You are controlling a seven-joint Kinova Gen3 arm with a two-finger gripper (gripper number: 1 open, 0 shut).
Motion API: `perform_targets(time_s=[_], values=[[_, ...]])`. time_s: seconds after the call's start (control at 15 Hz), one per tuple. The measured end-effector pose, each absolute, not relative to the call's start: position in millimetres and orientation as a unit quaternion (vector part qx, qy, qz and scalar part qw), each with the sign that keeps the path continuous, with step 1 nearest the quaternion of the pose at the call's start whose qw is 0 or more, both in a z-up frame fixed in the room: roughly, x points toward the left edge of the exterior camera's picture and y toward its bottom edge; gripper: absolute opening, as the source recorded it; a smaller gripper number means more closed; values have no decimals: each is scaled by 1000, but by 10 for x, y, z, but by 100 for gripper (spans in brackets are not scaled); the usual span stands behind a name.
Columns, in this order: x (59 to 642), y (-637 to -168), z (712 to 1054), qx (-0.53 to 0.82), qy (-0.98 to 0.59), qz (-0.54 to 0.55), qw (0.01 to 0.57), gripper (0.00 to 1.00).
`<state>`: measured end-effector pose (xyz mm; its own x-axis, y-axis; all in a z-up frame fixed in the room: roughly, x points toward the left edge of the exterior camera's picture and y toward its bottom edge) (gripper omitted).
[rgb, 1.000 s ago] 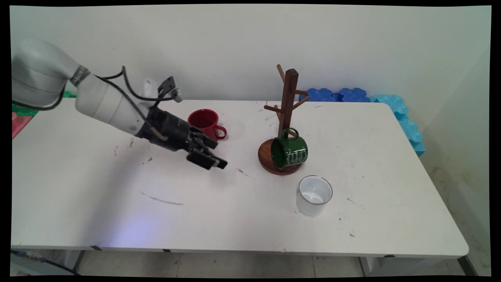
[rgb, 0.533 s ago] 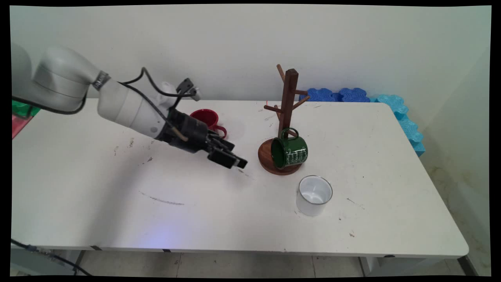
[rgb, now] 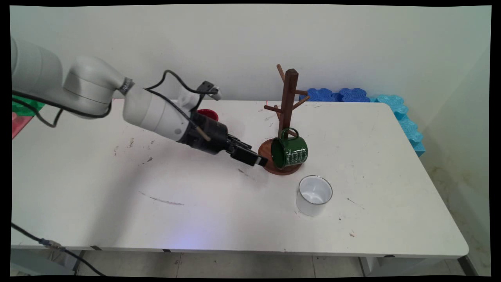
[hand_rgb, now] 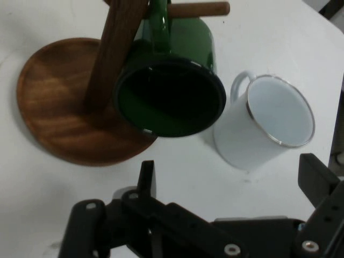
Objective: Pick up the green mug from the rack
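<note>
We see the gripper (rgb: 261, 160) empty, jaws spread, just beside the green mug (rgb: 291, 152) hanging on the wooden mug tree (rgb: 287, 100). The white mug (rgb: 314, 194) and red mug (rgb: 207, 114) stand on the counter (rgb: 117, 203).

main: above near side, facing wall | hand: close (looking down) | shared: green mug (rgb: 289, 152) (hand_rgb: 171, 97)

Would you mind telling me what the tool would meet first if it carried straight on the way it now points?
Most likely the green mug hanging on the wooden mug tree: the open tool points at its dark mouth. Depth is unclear, so the tree's round base might come first.
</note>
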<state>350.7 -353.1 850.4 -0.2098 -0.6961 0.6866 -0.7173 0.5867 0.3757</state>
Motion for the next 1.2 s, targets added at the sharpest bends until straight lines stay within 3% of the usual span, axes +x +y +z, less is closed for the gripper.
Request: perform_targets(time_s=[1.2], values=[[2935,-3858,8204,490,-745,-26,452,100]])
